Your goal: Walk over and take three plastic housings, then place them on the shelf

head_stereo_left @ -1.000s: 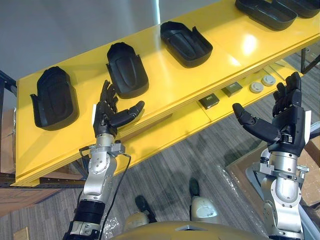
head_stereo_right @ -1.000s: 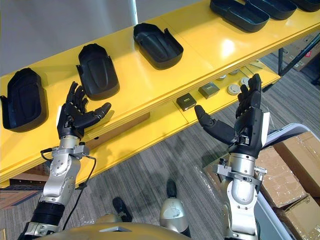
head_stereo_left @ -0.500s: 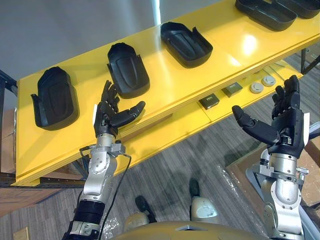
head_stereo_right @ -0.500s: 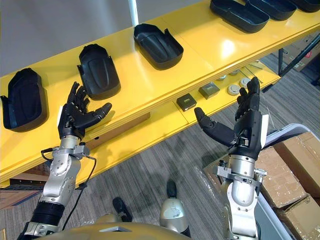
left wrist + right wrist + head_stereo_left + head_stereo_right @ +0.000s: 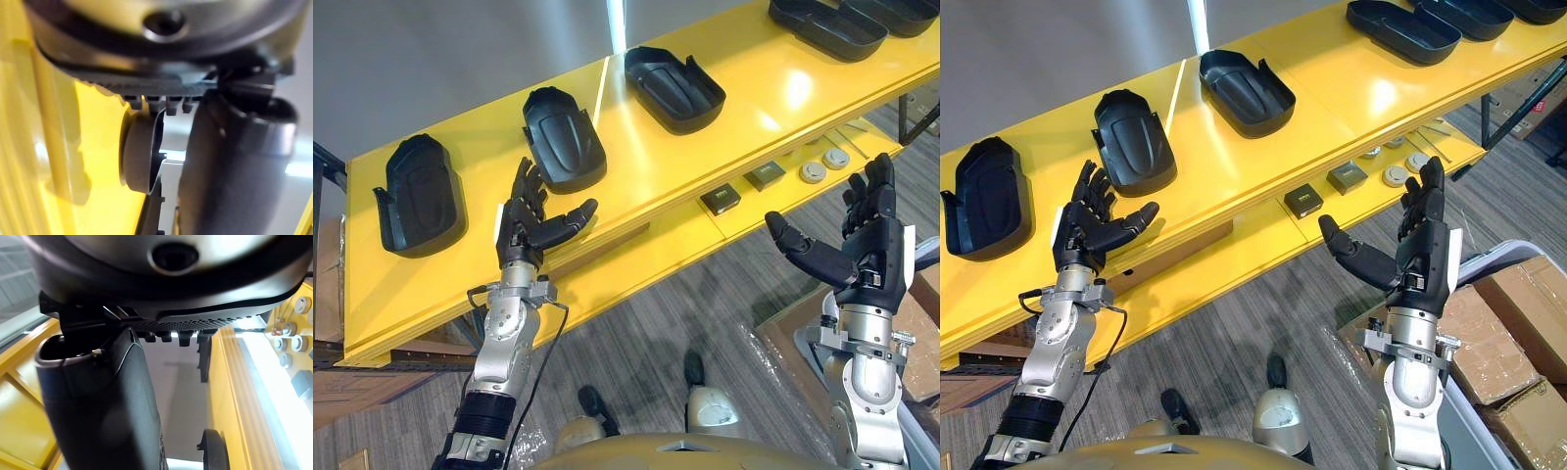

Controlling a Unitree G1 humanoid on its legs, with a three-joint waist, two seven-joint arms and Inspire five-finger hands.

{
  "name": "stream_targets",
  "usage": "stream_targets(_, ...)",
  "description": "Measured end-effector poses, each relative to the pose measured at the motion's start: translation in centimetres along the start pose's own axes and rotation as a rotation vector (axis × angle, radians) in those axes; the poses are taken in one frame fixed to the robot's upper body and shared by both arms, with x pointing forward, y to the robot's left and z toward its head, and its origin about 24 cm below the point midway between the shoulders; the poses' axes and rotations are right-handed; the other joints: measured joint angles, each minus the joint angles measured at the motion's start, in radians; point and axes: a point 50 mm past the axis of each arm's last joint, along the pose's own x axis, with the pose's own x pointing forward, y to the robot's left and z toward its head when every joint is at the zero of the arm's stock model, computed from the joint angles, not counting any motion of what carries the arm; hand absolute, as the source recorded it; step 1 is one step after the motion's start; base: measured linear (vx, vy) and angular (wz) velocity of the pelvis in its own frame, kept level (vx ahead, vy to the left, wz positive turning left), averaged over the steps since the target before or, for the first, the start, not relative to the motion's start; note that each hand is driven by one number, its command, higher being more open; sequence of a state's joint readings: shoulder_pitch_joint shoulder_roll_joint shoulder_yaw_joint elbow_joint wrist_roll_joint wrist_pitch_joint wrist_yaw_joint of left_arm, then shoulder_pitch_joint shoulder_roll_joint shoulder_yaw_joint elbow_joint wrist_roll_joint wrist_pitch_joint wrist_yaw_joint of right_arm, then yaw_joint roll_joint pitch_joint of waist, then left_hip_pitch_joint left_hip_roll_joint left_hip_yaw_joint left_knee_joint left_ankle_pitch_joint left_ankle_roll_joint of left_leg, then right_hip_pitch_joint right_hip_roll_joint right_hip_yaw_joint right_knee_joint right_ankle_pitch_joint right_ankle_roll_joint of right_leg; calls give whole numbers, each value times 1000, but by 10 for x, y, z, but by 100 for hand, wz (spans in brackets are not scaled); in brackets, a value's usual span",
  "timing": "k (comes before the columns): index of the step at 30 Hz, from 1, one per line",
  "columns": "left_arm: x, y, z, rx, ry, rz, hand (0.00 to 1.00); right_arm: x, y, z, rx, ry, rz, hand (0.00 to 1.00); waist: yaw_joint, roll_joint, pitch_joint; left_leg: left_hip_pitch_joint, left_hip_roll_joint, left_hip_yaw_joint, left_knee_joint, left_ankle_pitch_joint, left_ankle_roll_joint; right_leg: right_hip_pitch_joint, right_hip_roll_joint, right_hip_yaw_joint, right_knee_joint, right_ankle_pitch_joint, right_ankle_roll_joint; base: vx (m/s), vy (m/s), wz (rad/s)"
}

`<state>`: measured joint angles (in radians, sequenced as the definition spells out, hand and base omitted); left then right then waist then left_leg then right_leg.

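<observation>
Black fingers of the left hand are spread, thumb out to the side, holding nothing. The hand hovers over the front edge of the yellow shelf, just short of the middle housing. The right hand is likewise spread and empty, clear of the shelf. The left housing and the right housing lie on the same top board. Recommended: advance the left hand over the middle housing, straddle its narrower end and close on both side walls. The glossy shell will probably slip under a loose grasp.
</observation>
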<state>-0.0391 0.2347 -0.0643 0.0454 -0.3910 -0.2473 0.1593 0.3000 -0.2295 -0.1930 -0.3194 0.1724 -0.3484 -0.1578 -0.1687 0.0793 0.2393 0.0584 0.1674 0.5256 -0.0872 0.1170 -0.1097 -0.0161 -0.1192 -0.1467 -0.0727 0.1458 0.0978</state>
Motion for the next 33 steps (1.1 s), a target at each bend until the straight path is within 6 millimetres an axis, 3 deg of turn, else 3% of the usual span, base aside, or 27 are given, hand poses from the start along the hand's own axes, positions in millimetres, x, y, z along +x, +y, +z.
stream_targets(13, -4, 3, -4, 6, 29, 20, 100, -1, 3, -1, 6, 7, 25, 100, 5, 10, -10, 5, 0, -20, -1, 1, 1, 20, -1, -21, -4, 0, 0, 2, -1, 4)
stream_targets(17, -21, 8, -18, -4, 91, 57, 100, -7, 15, -7, 43, 42, 48, 100, 18, 18, -32, 5, 1, -41, -1, 2, 1, 33, -2, -43, -4, -6, -1, 14, -6, 13)
stream_targets(26, -78, 16, -29, -51, 137, 100, 100, -51, 28, -81, 16, 416, -134, 100, 98, 5, -90, 19, -5, -101, -2, -5, 3, 91, -18, -111, -5, -28, 6, 9, 7, 21)
stream_targets(31, -104, 38, -26, -23, 90, 289, 100, -87, 9, -116, -144, 614, -322, 100, 119, 0, -103, 7, -12, -133, -2, -1, 7, 105, -27, -151, -5, -35, 6, 0, 13, 22)
stream_targets(33, -112, 45, -26, 46, 101, 358, 100, -105, -10, -128, -216, 699, -426, 100, 134, -1, -112, -7, -18, -154, -2, 3, 10, 108, -36, -175, -5, -38, 9, 21, 26, 34)
